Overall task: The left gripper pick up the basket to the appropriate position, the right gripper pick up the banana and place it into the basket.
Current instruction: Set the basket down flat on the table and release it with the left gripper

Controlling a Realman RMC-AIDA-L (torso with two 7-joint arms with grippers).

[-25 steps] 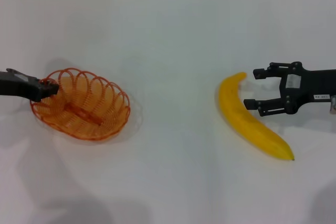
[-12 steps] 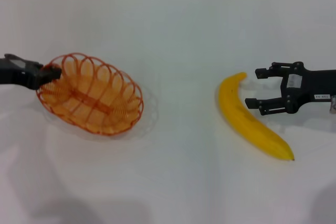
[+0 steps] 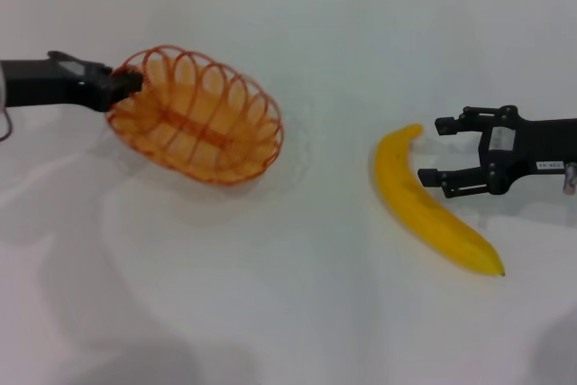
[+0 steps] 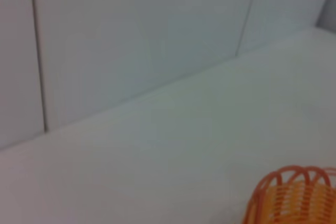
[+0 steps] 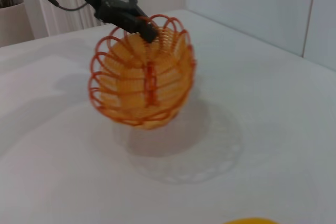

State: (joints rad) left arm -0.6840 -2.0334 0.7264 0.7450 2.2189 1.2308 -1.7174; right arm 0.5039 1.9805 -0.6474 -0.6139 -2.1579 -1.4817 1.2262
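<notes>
The left pincer [image 3: 126, 84] pinches the basket [image 3: 198, 114] by its rim at nine o'clock, holding it tilted above the bench [image 3: 297, 313], likely to carry it toward the fruit; the right pincer [image 3: 439, 152] waits spread at three o'clock, just beside the banana [image 3: 424, 205] lying on the bench; the right wrist view shows the basket's shadow beneath, proving it is lifted; the left wrist view catches only its rim.
</notes>
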